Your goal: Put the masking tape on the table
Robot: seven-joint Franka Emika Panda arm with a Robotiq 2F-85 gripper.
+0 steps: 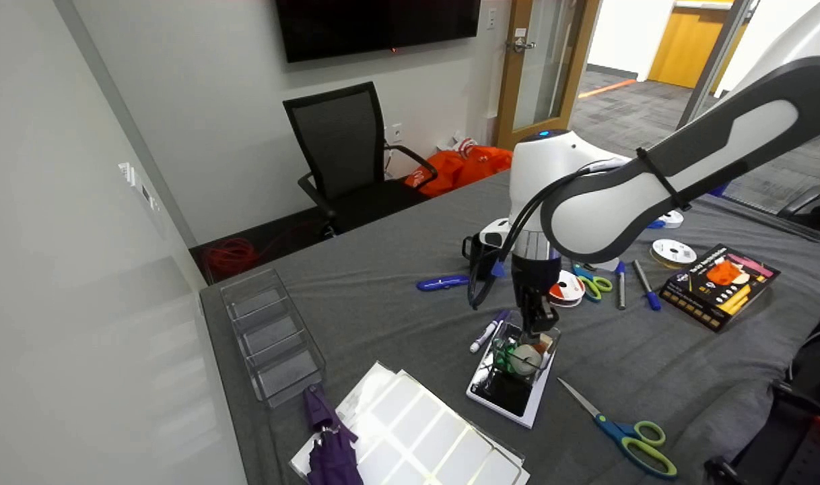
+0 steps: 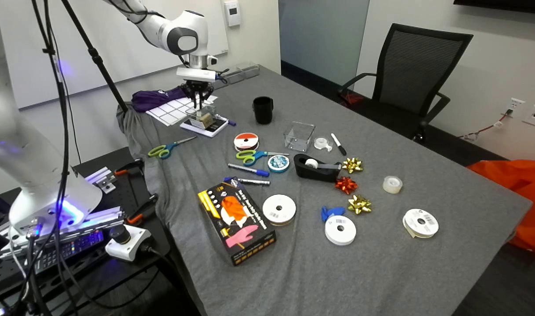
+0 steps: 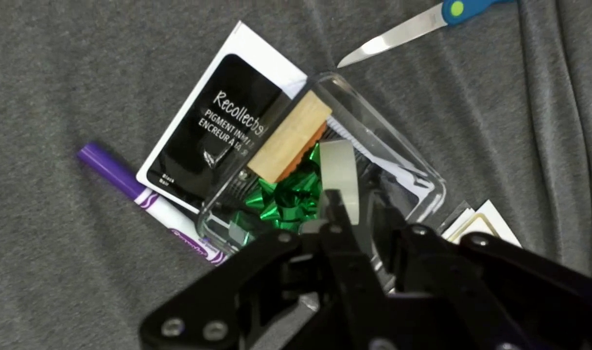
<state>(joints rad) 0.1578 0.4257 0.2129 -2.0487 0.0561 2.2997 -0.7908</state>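
The masking tape is a pale whitish roll point(image 3: 339, 165) standing on edge inside a small clear box point(image 3: 398, 129). It also shows in an exterior view point(image 1: 524, 360). A green bow point(image 3: 288, 199) and a wooden block point(image 3: 291, 136) share the box, which sits on a black-and-white ink pad package point(image 3: 218, 107). My gripper point(image 3: 356, 199) points down over the box, its fingers parted. The left finger overlaps the roll in the wrist view; a gap shows between the roll and the right finger. The grey-cloth table point(image 2: 381, 272) lies beneath everything.
Scissors point(image 1: 635, 441) and a purple marker point(image 3: 111, 170) lie near the box. Label sheets point(image 1: 417, 438), a purple umbrella point(image 1: 332, 444) and a divided clear tray point(image 1: 275, 343) are on one side. A black mug point(image 2: 263, 110), tape dispenser point(image 2: 316, 169) and glove box point(image 2: 236, 219) stand elsewhere.
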